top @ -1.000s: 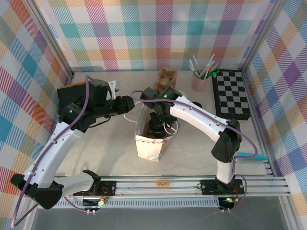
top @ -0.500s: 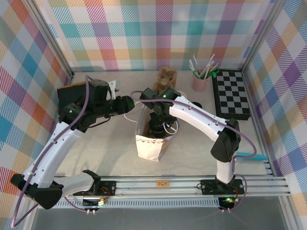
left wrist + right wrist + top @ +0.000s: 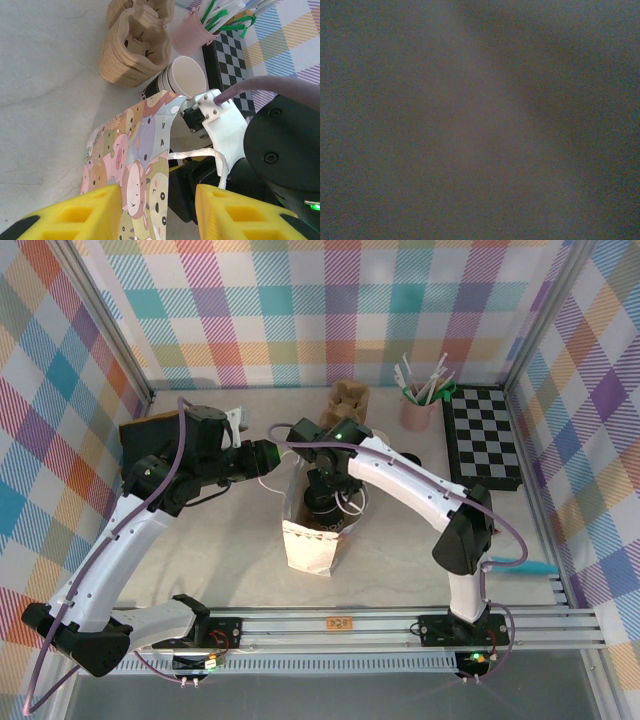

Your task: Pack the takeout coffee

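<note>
Seen from above, a paper bag printed with cartoon animals stands open near the middle of the table. The right arm reaches down through the bag's mouth, its wrist sunk between the walls.

Over the last 1 second that wrist has edged slightly toward the table's left side without lifting out, and the bag has stayed in place. The right wrist camera gives a flat dark blur. Whether the right gripper is wide or closed cannot be told.

The takeout coffee is visible under that wrist. By my judgement it sits inside the bag and is being let go, so packing looks nearly done, with the arm's withdrawal to come.

The left gripper has held its place at the bag's left rim. Its 2 yellow fingers stand partly apart, with the printed wall and a white handle ahead of them, and nothing visibly pinched.

Toward the far edge sit a stack of lidless cups and cardboard carriers.
</note>
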`<state>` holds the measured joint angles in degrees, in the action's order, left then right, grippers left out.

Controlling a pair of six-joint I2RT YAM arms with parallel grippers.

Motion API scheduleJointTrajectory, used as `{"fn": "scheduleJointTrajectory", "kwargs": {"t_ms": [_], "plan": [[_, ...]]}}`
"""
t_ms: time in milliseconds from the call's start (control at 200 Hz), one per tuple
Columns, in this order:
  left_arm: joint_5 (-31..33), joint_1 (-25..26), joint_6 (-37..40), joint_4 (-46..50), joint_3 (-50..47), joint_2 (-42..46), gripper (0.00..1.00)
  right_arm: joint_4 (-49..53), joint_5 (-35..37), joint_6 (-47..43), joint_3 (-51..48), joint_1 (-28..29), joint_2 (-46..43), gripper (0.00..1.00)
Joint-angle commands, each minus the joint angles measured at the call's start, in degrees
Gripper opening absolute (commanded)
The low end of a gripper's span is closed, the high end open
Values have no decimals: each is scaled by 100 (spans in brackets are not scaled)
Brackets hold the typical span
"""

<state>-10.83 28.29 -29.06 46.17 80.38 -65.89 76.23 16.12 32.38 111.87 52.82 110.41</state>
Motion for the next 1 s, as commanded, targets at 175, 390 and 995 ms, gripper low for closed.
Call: {"fn": "scheduleJointTrajectory", "kwargs": {"t_ms": [175,390,995], "plan": [[73,-45,41,-29,-84,107,43,423,-59,-17,107,-57,297,48],[72,-55,39,-29,-110,107,43,665,98,53,240,-72,402,47],[93,-59,49,-38,-118,86,43,924,1216,46,801,-76,371,49]]}}
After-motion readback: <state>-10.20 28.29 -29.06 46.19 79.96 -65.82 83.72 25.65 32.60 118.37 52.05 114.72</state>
